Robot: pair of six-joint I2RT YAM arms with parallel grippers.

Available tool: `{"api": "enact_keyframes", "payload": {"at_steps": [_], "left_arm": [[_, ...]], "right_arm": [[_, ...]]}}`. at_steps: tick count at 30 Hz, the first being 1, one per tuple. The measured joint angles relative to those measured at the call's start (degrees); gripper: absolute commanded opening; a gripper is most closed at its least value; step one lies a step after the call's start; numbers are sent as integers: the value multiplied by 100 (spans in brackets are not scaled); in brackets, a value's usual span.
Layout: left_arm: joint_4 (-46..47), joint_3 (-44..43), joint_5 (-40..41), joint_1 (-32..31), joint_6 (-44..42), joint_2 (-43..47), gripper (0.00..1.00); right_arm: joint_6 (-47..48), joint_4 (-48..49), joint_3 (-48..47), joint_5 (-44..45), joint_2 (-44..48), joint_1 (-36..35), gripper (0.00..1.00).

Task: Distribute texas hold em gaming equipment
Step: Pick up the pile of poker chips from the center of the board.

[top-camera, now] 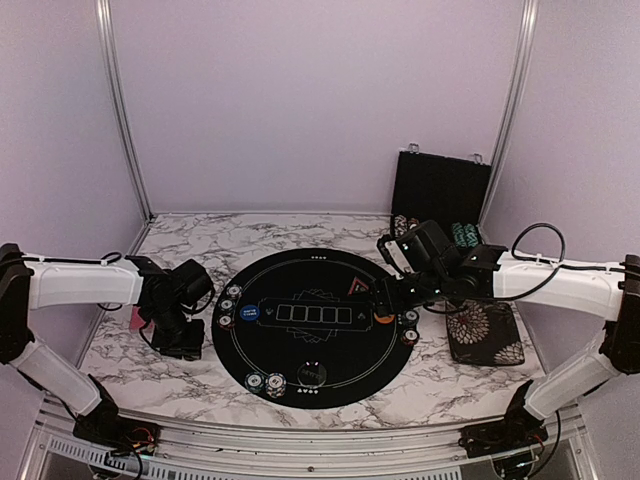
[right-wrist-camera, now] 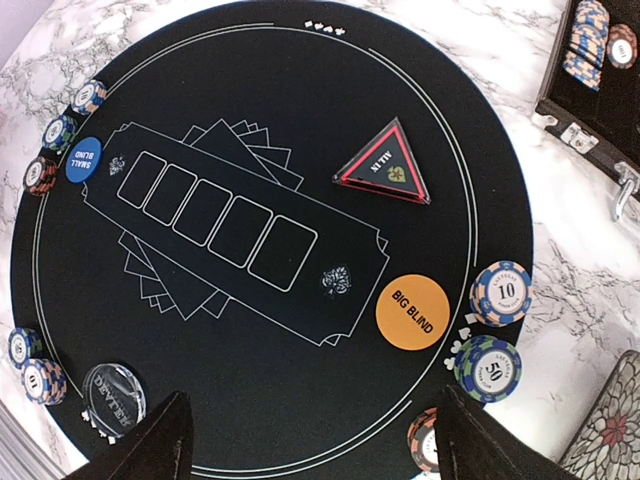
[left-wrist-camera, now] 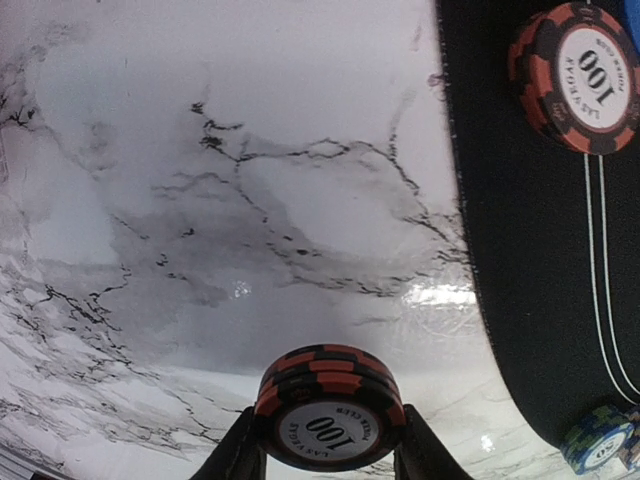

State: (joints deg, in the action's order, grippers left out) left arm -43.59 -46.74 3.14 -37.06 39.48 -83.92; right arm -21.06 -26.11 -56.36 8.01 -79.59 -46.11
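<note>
Nine chip stacks show in all. Three sit on the round black mat (top-camera: 312, 400) at its 9 o'clock rim (right-wrist-camera: 58, 131), two at 7 o'clock (right-wrist-camera: 42, 380), and three at 3 to 4 o'clock (right-wrist-camera: 501, 293), the nearest of those partly hidden by a finger. The ninth, a red-and-black 100 stack (left-wrist-camera: 330, 400), is off the mat. There are three round buttons: a blue SMALL BLIND button (right-wrist-camera: 84, 160) by the 9 o'clock group, an orange BIG BLIND button (right-wrist-camera: 412, 312) by the 3 o'clock group, and a clear dealer button (right-wrist-camera: 113, 395) at 6 to 7 o'clock. One triangular ALL IN marker (right-wrist-camera: 385, 165) lies toward 1 o'clock. The left gripper (left-wrist-camera: 330, 455) is pinched narrow on the 100 stack, one finger on each side, over the marble table (left-wrist-camera: 200, 200) just outside the mat's 9 o'clock edge; whether the stack touches the marble cannot be told. The right gripper (right-wrist-camera: 315, 430) hangs above the mat's 3 o'clock side with its fingers (right-wrist-camera: 150, 450) spread wide, holding and touching nothing. Bare marble lies between the held stack and the mat's curved edge, where another 100 stack (left-wrist-camera: 578, 75) sits just inside. The mat's middle, printed with five card outlines, is bare. The black chip case (top-camera: 440, 185) stands at 1 o'clock, and a floral pad (top-camera: 485, 332) lies just beyond 3 o'clock.
</note>
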Motion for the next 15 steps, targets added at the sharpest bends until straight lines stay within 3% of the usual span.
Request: {"api": "enact_keyframes", "payload": {"at_steps": [15], "left_arm": [[-420,-1163,37,-1040,103,-293,40]], "right_arm": [[0,2,7,11,-2,114,81]]}}
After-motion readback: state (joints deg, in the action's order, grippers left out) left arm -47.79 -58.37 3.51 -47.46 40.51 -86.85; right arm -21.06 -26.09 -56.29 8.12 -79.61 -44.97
